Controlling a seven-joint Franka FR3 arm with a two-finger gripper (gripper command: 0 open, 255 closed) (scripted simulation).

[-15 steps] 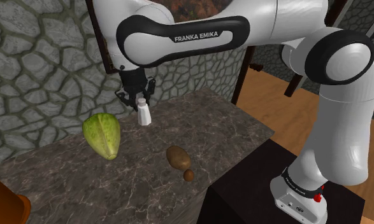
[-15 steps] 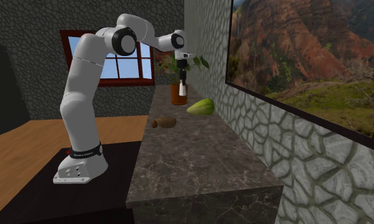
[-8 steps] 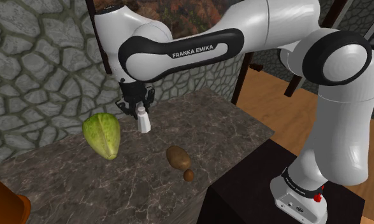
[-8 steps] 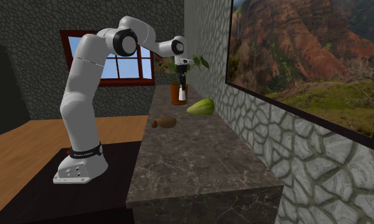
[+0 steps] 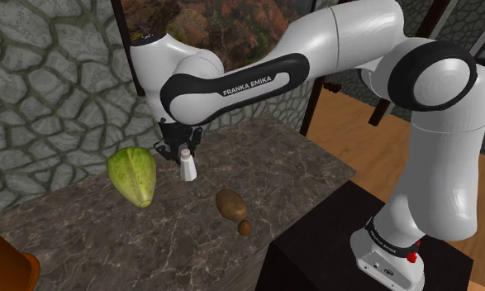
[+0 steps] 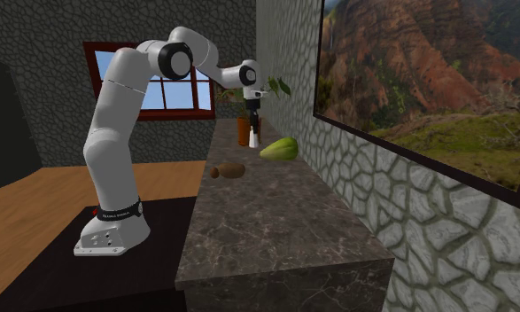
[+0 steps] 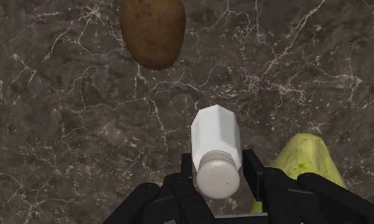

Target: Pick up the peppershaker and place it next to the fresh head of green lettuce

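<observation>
Standing upright between the black fingers (image 7: 253,173), the white pepper shaker (image 7: 215,151) is clasped at its rounded cap and neck, one pad on each side, so the gripper (image 7: 218,181) is clamped on it from above. In the shoulder view the shaker (image 5: 187,165) hangs straight down from the gripper (image 5: 183,154), its base still clearly above the dark veined stone counter (image 5: 298,165).

Just beside the shaker, toward the shoulder view's left, lies the green head of lettuce (image 5: 134,175) on its side, near the shaker but apart from it. In the wrist view the lettuce (image 7: 306,159) shows close to one finger. In the second exterior view the shaker (image 6: 254,138) and gripper (image 6: 253,131) stand just left of the lettuce (image 6: 280,149).

On the other side of the shaker, nearer the counter's front edge, rests a brown potato (image 5: 230,204), with a small brown lump (image 5: 244,227) touching or almost touching it. The potato (image 7: 153,30) is well apart from the shaker.

Behind the counter rises a grey stone wall (image 5: 50,74). An orange pot (image 5: 1,264) sits at the counter's far end, and the arm's dark stand (image 5: 331,248) adjoins the counter.
</observation>
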